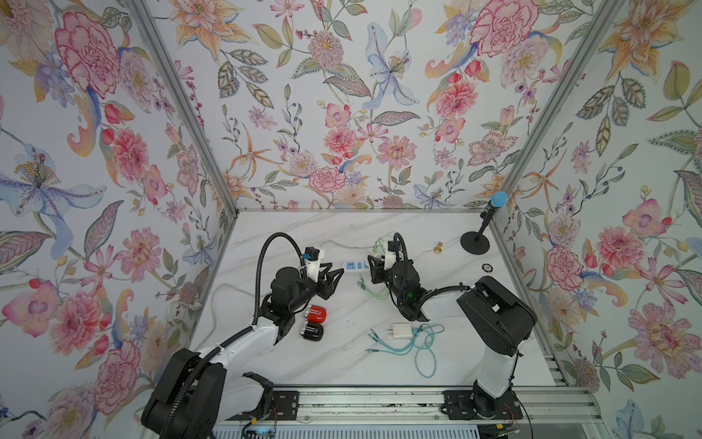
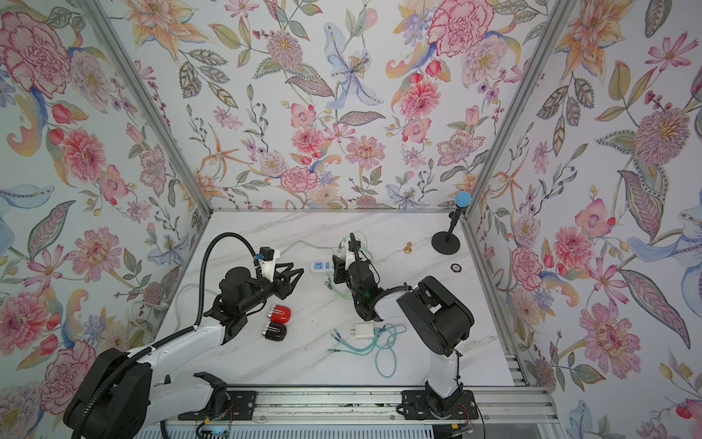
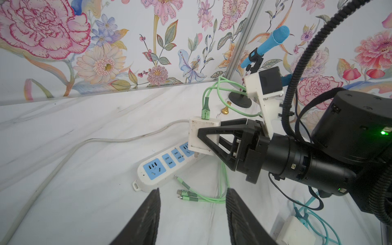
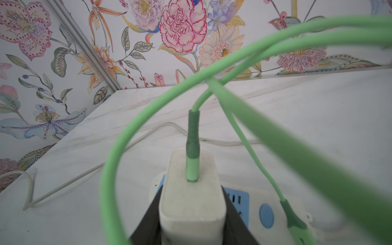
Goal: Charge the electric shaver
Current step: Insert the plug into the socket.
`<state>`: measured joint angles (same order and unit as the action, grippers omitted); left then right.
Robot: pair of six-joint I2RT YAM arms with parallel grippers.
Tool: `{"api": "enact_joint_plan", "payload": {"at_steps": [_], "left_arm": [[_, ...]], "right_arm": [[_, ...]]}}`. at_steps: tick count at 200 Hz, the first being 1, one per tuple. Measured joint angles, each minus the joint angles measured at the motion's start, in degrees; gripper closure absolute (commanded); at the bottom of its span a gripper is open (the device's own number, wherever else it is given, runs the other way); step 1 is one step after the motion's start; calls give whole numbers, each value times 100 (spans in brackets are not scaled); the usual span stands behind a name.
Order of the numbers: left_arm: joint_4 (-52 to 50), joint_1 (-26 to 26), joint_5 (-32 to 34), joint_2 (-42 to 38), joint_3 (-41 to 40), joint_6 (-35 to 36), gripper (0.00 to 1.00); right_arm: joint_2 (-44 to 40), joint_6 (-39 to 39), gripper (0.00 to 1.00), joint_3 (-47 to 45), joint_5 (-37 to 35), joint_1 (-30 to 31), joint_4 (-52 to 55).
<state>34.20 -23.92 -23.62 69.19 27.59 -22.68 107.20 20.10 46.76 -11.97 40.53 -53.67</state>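
White charger block [image 3: 196, 129] with a green cable [image 3: 205, 106] is clamped in the right gripper [image 3: 202, 139] at the power strip [image 3: 157, 171], and the left gripper [image 3: 192, 214] is spread apart, empty.

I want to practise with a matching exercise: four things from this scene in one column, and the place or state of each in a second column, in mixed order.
1. green-cable adapter
2. teal-cable adapter
3. left gripper
4. microphone

A. open, holding nothing
B. on a stand in the corner
C. clamped in the right gripper at the power strip
D. lying loose on the table

Pairs: 1-C, 2-D, 3-A, 4-B.
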Motion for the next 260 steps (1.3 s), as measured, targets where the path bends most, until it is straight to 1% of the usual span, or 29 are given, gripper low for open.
{"api": "enact_joint_plan", "payload": {"at_steps": [37, 106, 160, 197, 260], "left_arm": [[-90, 2, 245, -9, -20, 0, 48], [-162, 87, 756, -216, -48, -2, 48], [-210, 173, 890, -293, -111, -4, 48], [-210, 192, 903, -315, -111, -4, 48], [-208, 254, 903, -450, -170, -4, 48]], "right_arm": [[214, -164, 96, 201, -155, -37, 4], [691, -262, 96, 544, -116, -361, 160], [844, -278, 96, 833, -46, -533, 446], [844, -168, 96, 1080, 79, -535, 922], [844, 74, 97, 1211, 46, -457, 1248]]}}
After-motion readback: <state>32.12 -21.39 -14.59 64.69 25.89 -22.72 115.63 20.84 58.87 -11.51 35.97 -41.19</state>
